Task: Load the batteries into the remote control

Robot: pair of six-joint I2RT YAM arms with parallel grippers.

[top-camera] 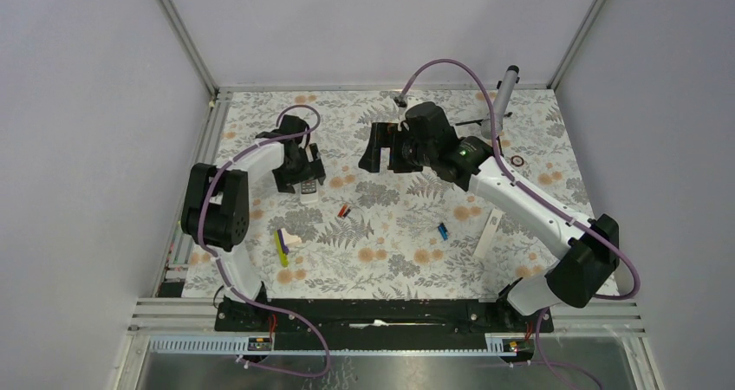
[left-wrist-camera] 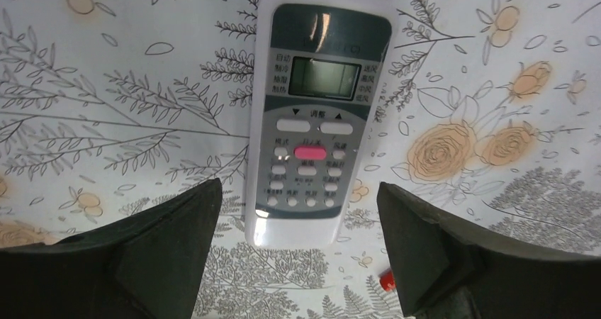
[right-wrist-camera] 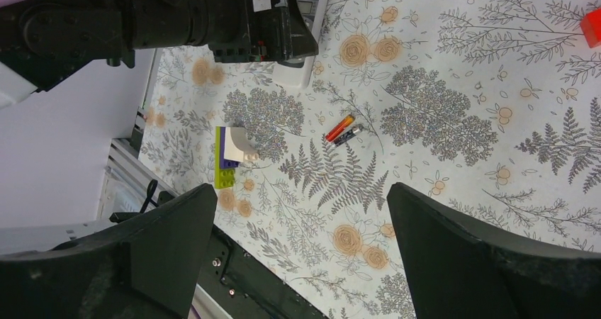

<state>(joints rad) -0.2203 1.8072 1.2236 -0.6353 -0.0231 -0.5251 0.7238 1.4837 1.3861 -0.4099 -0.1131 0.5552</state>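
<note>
The remote control lies face up on the flowered table cover, display end away from me, at the left back. My left gripper hovers open over its button end, one finger on each side and neither touching it. A red battery and a black one lie side by side a little to the right of the remote; the red one's tip peeks out by my right finger. The blue battery lies apart near the table's middle. My right gripper hangs open and empty above the back middle, looking down on the red and the black battery.
A long white bar lies to the right of the blue battery. Stacked green, purple and white bricks sit near the left front. A grey pen-like stick stands at the back right, a small ring near it.
</note>
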